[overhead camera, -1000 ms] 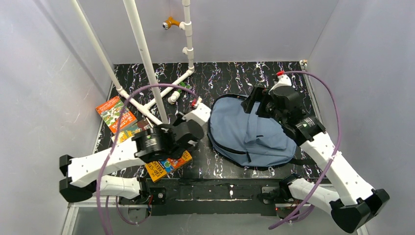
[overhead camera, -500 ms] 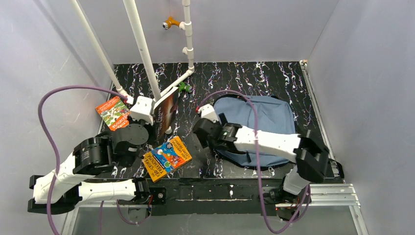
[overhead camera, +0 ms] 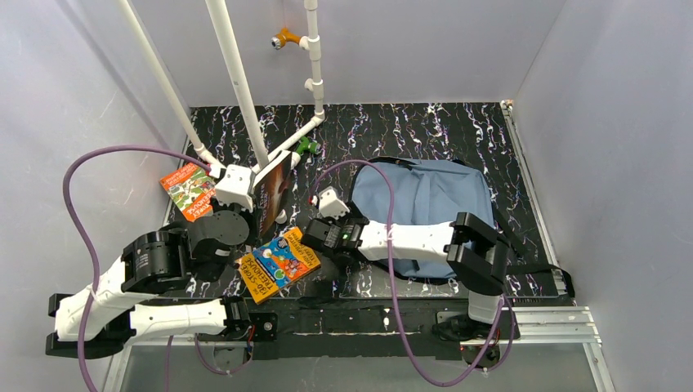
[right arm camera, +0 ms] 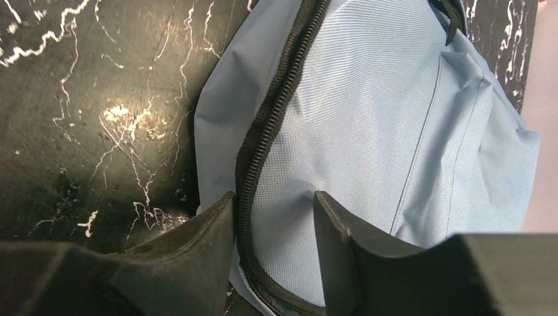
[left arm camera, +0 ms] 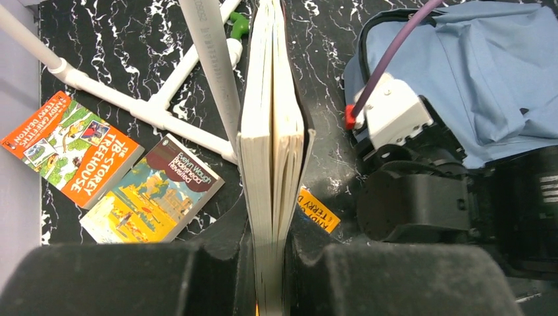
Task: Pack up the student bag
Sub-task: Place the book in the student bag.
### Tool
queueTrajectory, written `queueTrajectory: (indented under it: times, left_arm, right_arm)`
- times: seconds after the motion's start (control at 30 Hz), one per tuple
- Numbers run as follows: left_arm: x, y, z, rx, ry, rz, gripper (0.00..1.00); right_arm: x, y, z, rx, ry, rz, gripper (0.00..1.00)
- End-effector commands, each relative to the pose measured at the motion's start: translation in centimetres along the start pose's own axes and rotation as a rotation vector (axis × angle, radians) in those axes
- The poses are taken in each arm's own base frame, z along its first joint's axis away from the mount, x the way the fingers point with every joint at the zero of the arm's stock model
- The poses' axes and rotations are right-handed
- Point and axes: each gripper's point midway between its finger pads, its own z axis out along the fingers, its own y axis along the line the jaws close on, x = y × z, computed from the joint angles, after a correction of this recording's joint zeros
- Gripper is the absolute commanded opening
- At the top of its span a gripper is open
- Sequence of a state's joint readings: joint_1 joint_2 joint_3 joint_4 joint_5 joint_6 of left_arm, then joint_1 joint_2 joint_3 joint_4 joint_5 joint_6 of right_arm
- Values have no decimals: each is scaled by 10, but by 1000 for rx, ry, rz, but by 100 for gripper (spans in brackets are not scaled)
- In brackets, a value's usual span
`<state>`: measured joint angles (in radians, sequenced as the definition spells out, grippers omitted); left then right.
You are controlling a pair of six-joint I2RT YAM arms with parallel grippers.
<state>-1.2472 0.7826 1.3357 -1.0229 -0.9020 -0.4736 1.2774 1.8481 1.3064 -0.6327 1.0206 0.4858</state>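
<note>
As seen from above, student bag [overhead camera: 425,192]: flat on the desk [overhead camera: 409,131], right of centre, left rim under the right end effector [right arm camera: 273,201].
Right end effector: released, fingers [right arm camera: 197,243] parted and set either side of the black zipper [right arm camera: 270,125] at the bag's left rim, zipper and blue cloth in the gap.
Left end effector [left arm camera: 270,263]: clenched on an upright book [left arm camera: 270,145], page edges toward the wrist camera, well left of the bag, just beside a slanted white pipe [left arm camera: 210,66].
Bag's look: dusty-blue woven cloth, soft and creased, rounded outline, zipper curving along the rim, black strap [overhead camera: 535,269] lying off the near right corner.
Edges: bag's right side near the desk's right border, near side close to the desk's front edge, grey walls [overhead camera: 605,122] on three sides.
Open room: bare black marbled surface beyond the bag toward the back wall; narrow strip between bag and held book, partly taken by the right arm's wrist.
Left side: orange book [overhead camera: 190,189] by the left wall, bright paperback [overhead camera: 279,263] flat near the front, just beside the right wrist.
</note>
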Motion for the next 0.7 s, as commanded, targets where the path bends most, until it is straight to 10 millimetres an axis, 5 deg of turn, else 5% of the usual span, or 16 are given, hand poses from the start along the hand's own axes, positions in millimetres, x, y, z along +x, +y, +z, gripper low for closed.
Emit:
queueTrajectory:
  times: [0.0, 0.17, 0.3, 0.5, 0.67]
  left_arm:
    - [-3, 6, 4, -65, -27, -24, 0]
    - [6, -2, 8, -45, 2, -31, 0]
    - [10, -8, 7, -13, 21, -59, 0]
    - [8, -32, 4, 94, 43, -142, 0]
    - [-1, -89, 3, 303, 74, -283, 0]
  right_arm:
    - [-27, -25, -9, 16, -83, 137, 49]
    - [-28, -41, -4, 15, -73, 183, 18]
    - [-36, -51, -16, -30, -80, 211, 3]
    - [-58, -76, -52, -231, -182, 297, 1]
    - [-67, -125, -71, -445, -315, 502, 1]
